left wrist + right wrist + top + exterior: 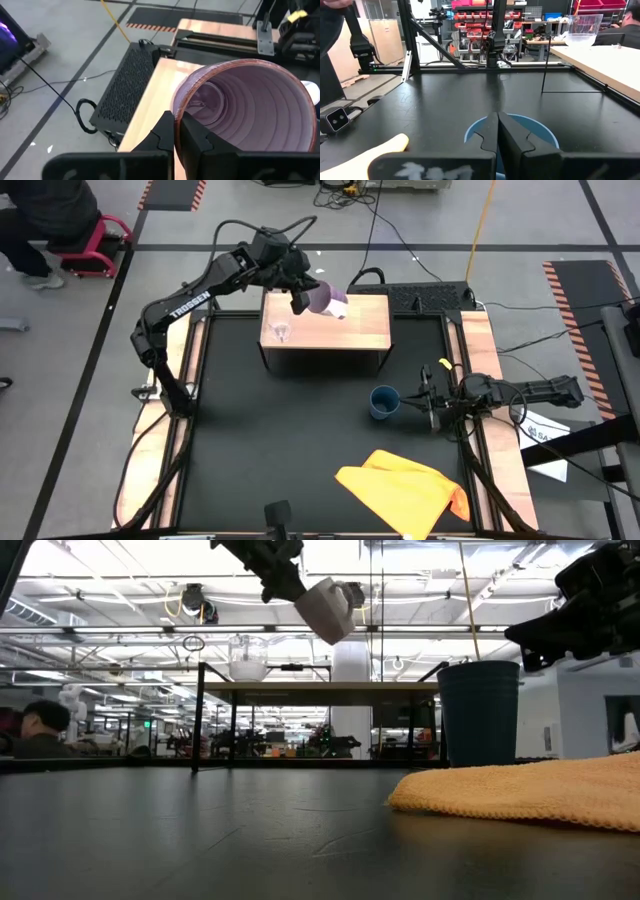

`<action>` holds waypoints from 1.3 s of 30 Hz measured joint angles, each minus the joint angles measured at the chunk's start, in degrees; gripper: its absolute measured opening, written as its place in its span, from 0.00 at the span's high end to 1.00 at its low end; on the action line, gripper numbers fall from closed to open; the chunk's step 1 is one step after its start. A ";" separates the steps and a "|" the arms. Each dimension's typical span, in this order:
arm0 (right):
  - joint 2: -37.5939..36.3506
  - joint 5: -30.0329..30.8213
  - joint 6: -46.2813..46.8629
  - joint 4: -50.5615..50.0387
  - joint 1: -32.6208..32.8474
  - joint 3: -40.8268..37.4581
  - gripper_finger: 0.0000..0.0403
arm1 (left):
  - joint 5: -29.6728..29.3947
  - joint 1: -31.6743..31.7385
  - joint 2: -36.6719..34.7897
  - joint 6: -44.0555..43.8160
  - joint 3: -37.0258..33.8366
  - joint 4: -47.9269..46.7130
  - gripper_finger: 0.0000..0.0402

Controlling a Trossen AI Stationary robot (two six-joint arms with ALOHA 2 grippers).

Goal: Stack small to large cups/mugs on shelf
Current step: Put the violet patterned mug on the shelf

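yellow cloth (530,790) nearest | left gripper (300,298) clamps purple mug (327,301), empty | right gripper (422,402) just above blue cup (383,401)

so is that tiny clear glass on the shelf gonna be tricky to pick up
Probably. The clear glass looks thin-walled, so likely fragile and slippery. It stands upright on the shelf, small and probably light, so a nudge could tip it.

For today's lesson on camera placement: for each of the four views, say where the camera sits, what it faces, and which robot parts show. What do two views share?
High: overhead, straight down; both arms, shelf.
Low: table height, level; dark blue cup, yellow cloth.
Left wrist: left gripper on purple mug.
Right wrist: right gripper over the cup.
High and low share the lifted mug.
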 joint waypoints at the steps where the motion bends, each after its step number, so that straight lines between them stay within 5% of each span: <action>1: 0.22 0.00 0.00 0.00 0.00 0.00 1.00 | 0.14 0.39 0.00 -0.11 0.04 0.11 0.98; 19: 1.00 0.35 0.05 0.44 -0.01 0.02 1.00 | -2.29 0.06 0.63 7.27 0.04 -11.48 0.98; 39: 1.00 0.33 0.51 0.87 0.01 0.00 1.00 | -8.10 -4.67 1.86 11.76 0.04 -13.73 0.98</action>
